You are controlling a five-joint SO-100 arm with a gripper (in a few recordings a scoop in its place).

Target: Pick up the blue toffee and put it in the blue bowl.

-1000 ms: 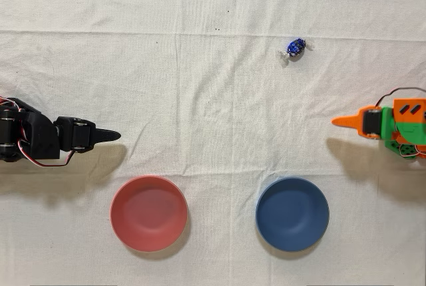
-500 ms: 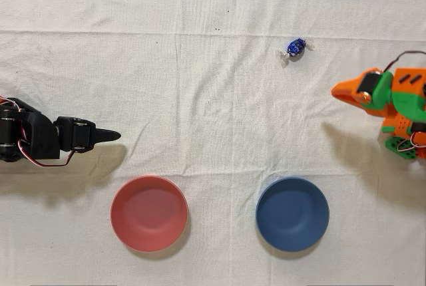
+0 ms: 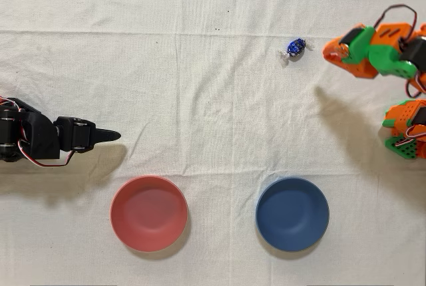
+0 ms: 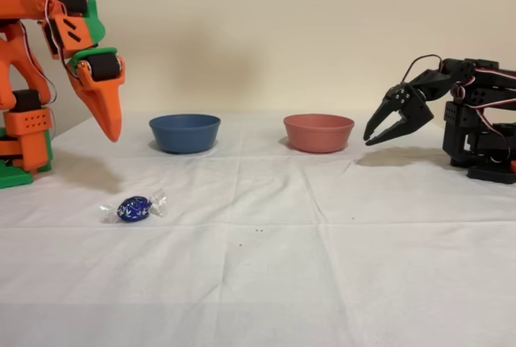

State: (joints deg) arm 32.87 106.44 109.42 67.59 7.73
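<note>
Fixed view: end effector [image 4: 110, 125] hangs beside the blue toffee [image 4: 134, 208], fingers together, gripping nothing; toffee's clear ends barely discernible.

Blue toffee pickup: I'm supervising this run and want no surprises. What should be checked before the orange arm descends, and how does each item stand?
1. Blue toffee lies free on the cloth, nothing touching it: ok.
2. Gripper hangs above the cloth, apart from the toffee: ok.
3. Fingers open wide enough to straddle the toffee: not ok, they look shut.
4. Gripper centred over the toffee: not ok, it is off to one side.
5. Blue bowl holds nothing: ok.
</note>
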